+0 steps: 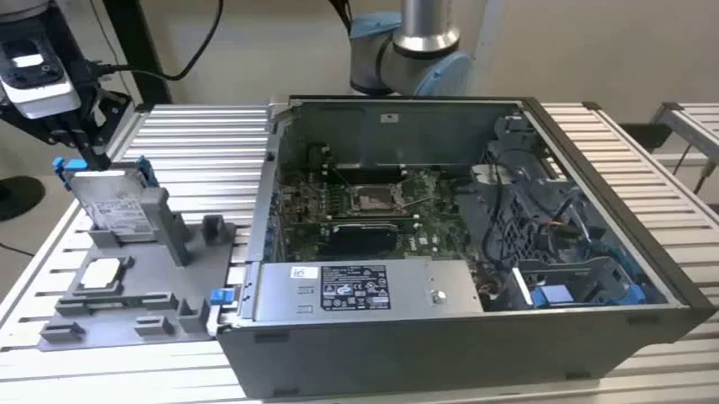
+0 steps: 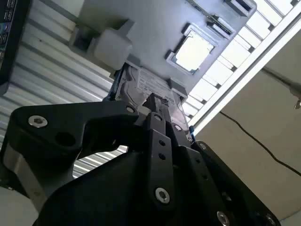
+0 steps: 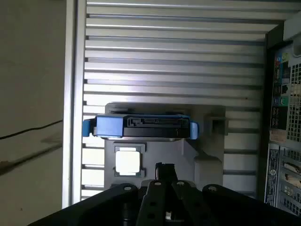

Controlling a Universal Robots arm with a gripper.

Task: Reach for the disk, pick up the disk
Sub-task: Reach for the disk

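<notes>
A black gripper (image 1: 81, 145) hovers just above the disk (image 1: 117, 206), its jaws drawn close together and holding nothing. The disk stands on edge in a grey fixture (image 1: 146, 296) on the slatted tabletop (image 1: 202, 139) (upright, probably so its top edge is graspable).

A worktop (image 1: 191, 135) of ribbed aluminium slats stretches out below me, with bright bands of light glancing off it. Past its edge lies a plain beige floor (image 3: 33, 70), and a thin black cable (image 3: 28, 131) trails across it. Another slatted bench (image 1: 691, 126) stands at the exterior view's right.
</notes>
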